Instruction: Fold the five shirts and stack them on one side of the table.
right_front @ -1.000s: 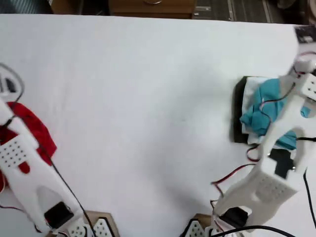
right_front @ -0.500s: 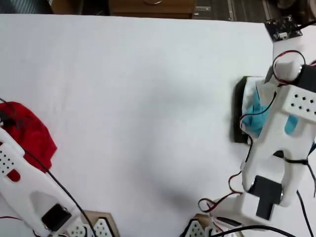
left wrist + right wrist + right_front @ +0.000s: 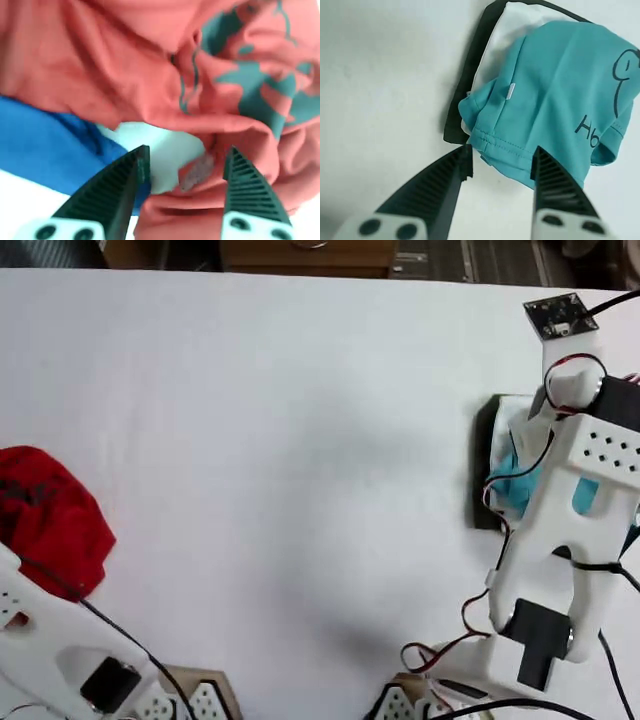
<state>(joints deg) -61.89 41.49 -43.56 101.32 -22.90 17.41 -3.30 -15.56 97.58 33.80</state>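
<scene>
You are looking at the red shirt (image 3: 48,515) lying bunched at the left edge of the white surface (image 3: 280,440). It is a rounded heap with no clear long axis, so you cannot tell which way its collar is pointing. In the left wrist view its soft knit is showing deep folds and a teal print, and a small pale label (image 3: 196,170) is sitting in one crease. A blue cloth (image 3: 47,142) is peeking out from under it, along with a pale patch (image 3: 160,150) that you cannot identify. Your left hand (image 3: 187,150) is hanging just over this heap with its ridged black fingers (image 3: 120,185) spread wide, pinching nothing.

On the right side a stack (image 3: 487,465) is lying with its long axis running from the near edge toward the far edge. A black shirt (image 3: 469,80) is forming the flat rectangular base and a white shirt (image 3: 500,42) is sitting folded on it. A teal shirt (image 3: 555,85) is lying loosely on top, rumpled and skewed across the stack. Its stitched hem is hanging past the white one, and dark lettering is showing on its smooth fabric. Your right hand (image 3: 502,150) is hovering above that hem, jaws wide apart and holding nothing. In the high view the right arm (image 3: 565,540) is crossing over the stack.
</scene>
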